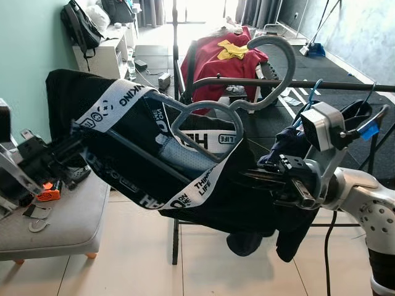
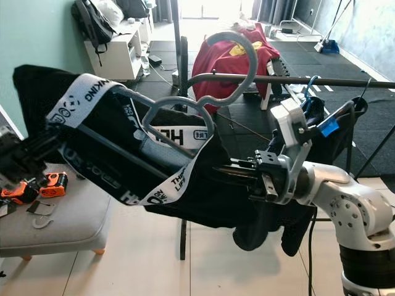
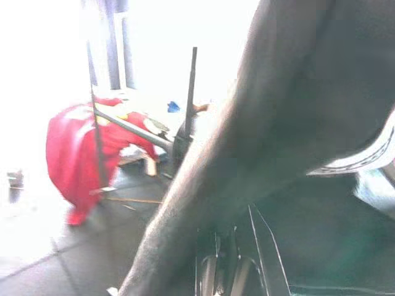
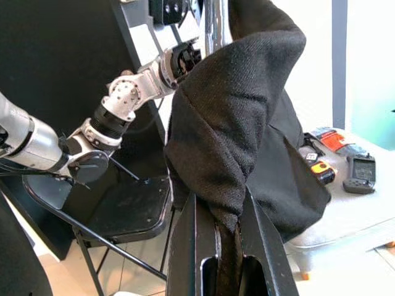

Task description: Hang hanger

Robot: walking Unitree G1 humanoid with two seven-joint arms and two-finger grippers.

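carry the grey hanger [image 1: 217,102], loaded with a black garment [image 1: 185,179], up to the dark rail [image 1: 296,84]; hook currently is in the air in front of the rail, not yet seated. right gripper [image 1: 262,179]: fingers pressed on a fold of the garment's right end. left gripper [image 1: 65,148]: buried in cloth at the left end, finger state cannot be told. lift both ends level, pass the hook over the rail, lower until the weight hangs, then release.

obstructions: blue hanger [image 1: 311,92] and dark clothes already on the rail, just right of the hook. red garment [image 1: 216,58] draped farther back. grey bench [image 1: 55,216] near left, carrying an orange tool [image 1: 48,192]. folding chair [image 4: 117,216] below.
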